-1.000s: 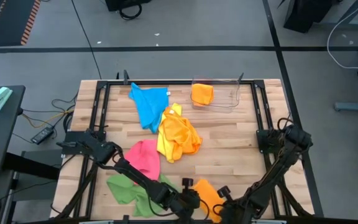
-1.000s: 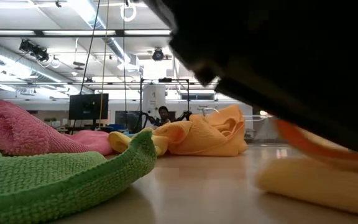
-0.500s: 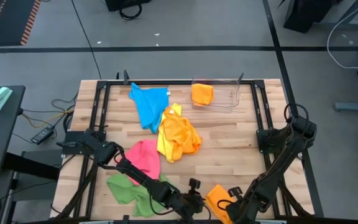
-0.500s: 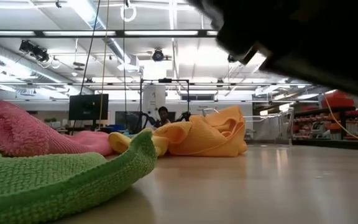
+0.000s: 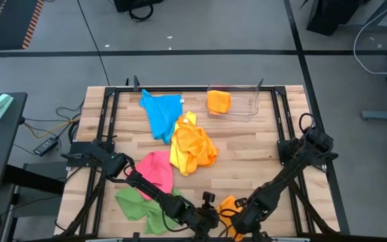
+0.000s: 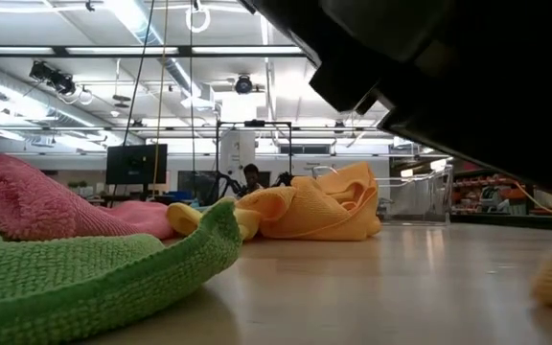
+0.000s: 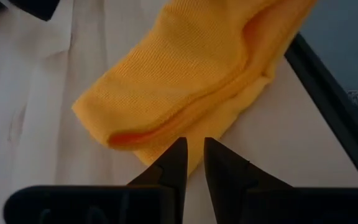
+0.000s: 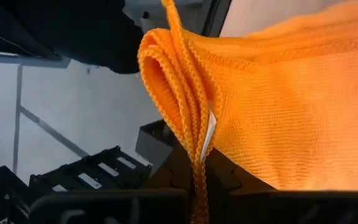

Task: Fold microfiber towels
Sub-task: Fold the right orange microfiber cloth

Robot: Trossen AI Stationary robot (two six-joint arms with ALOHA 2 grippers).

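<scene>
Orange towel (image 5: 230, 207): folded double, near table edge; right gripper (image 5: 242, 216) clamps its fold, left gripper (image 7: 193, 163) nearly closed, empty. Folding underway; next, flatten.

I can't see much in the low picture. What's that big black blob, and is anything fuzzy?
Low view: the blob is an arm right against the camera, dark and unfocused; the green towel up front looks soft, while ceiling lights glare. Right wrist view: the orange towel fills the right half of the frame.
</scene>
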